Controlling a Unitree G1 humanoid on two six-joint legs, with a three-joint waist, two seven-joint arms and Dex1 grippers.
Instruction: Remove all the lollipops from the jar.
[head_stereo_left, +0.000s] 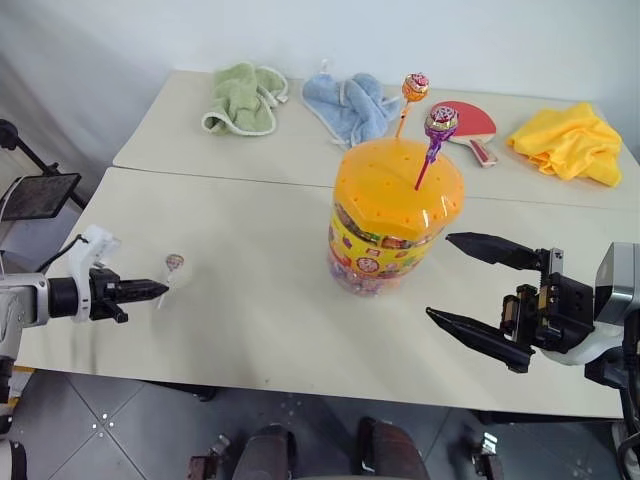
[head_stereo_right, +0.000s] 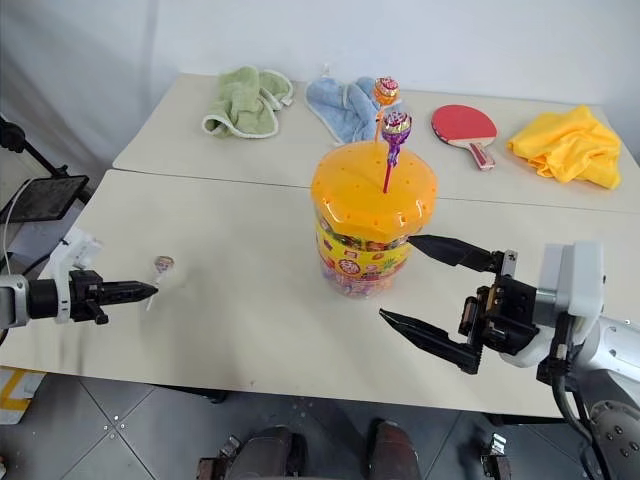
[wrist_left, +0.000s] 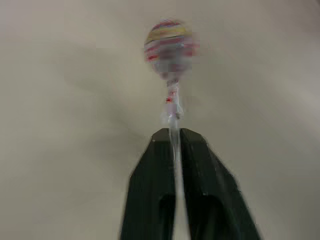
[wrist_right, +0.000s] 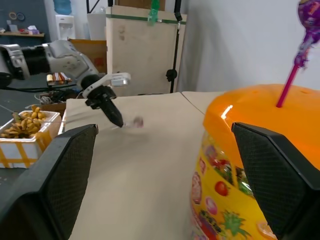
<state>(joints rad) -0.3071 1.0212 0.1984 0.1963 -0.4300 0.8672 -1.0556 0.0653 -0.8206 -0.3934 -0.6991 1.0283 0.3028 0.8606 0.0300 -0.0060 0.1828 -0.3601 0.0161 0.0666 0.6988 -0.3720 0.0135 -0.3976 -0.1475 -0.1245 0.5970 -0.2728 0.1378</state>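
two lollipops, a purple one (head_stereo_left: 441, 122) and an orange one (head_stereo_left: 415, 87), stand stuck in the lid of the jar (head_stereo_left: 396, 215) mid-table. at the table's left edge, the left gripper (head_stereo_left: 160, 290) pinches the stick of a third lollipop (head_stereo_left: 174, 262). the right gripper (head_stereo_left: 462, 277) gapes wide beside the jar.

left wrist: fingers (wrist_left: 150, 190) nearly closed on the stick, striped head (wrist_left: 170, 46) beyond the tips.

right wrist: jar (wrist_right: 260, 165) partly behind the right finger.

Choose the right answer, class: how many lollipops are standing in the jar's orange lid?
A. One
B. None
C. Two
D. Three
C: an orange-wrapped lollipop and a purple lollipop stand in the jar, while a third lollipop is pinched by its stick in the left hand over the table.
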